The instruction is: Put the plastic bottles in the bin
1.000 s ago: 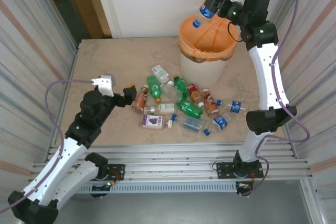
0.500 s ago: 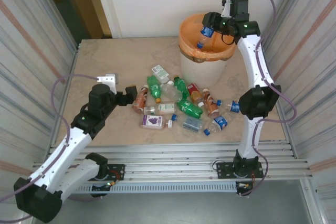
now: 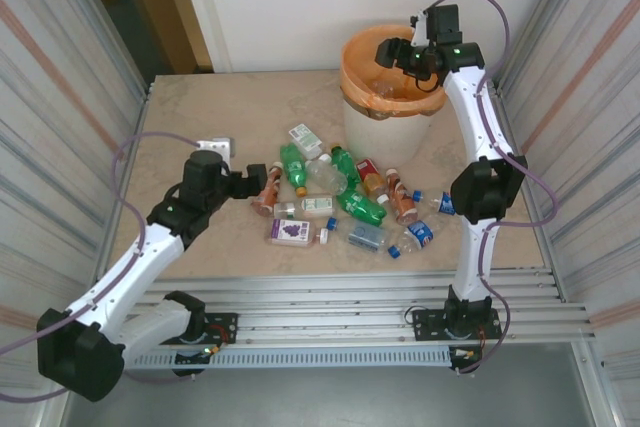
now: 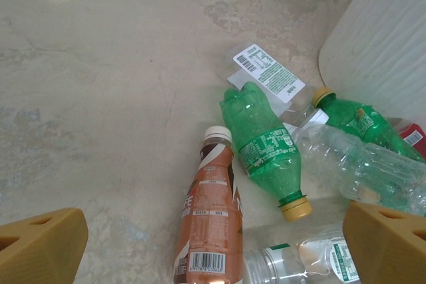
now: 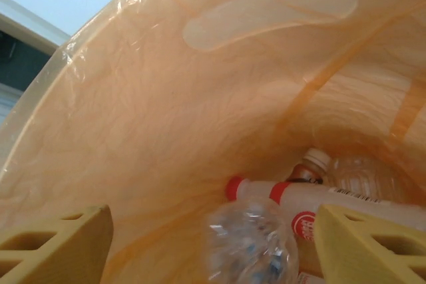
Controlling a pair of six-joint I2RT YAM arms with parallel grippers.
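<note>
right gripper [image 3: 392,51] over bin [image 3: 380,132] mouth, jaws released, empty. binned bottles [image 5: 346,194] lie at bottom of orange bag [image 5: 166,131]. plastic bottles [image 3: 345,205] heaped on table [image 3: 200,117] at bin's 6 o'clock. left gripper [image 3: 247,185] at heap's 9 o'clock, jaws spread wide, above brown bottle [image 4: 210,224], not touching.

One bin [image 3: 385,132], about fourteen plastic bottles [image 3: 362,207] outside, at least four inside
</note>
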